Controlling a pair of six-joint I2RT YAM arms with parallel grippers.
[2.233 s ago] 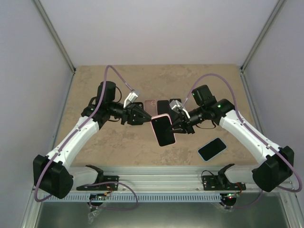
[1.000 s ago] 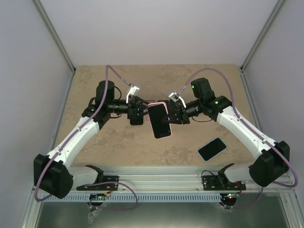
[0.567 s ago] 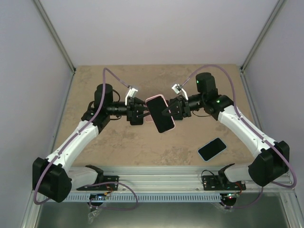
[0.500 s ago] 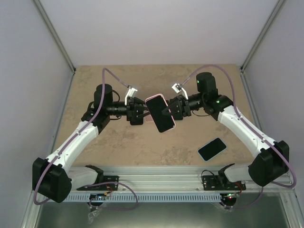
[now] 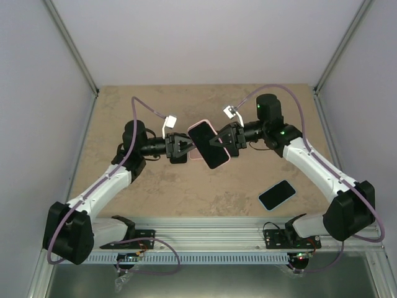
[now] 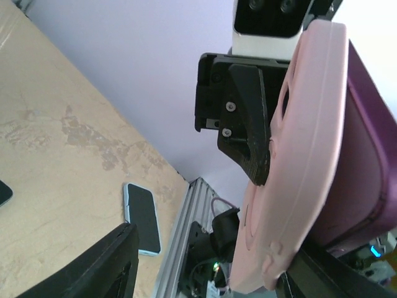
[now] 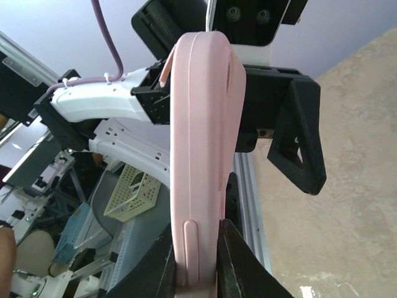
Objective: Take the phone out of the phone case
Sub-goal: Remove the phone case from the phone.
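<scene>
A phone [image 5: 208, 143] with a black screen sits in a pink phone case [image 5: 223, 158] and is held in the air over the table's middle. My right gripper [image 5: 224, 140] is shut on the case's right edge; in its wrist view the fingers [image 7: 232, 248] pinch the pink case [image 7: 201, 155] from both sides. My left gripper [image 5: 184, 149] is at the case's left edge with its jaws open. In the left wrist view its fingers [image 6: 105, 264] stand wide apart, and the pink case [image 6: 298, 174] is close to the right one.
A second phone [image 5: 276, 194] in a light case lies screen-up on the table at the front right, also visible as the phone [image 6: 142, 217] on the table in the left wrist view. The metal rail [image 5: 211, 233] with both arm bases runs along the near edge.
The phone in its case has been carried up and toward the back and turned. The left gripper's jaws have spread apart. The right gripper has kept its grip.
</scene>
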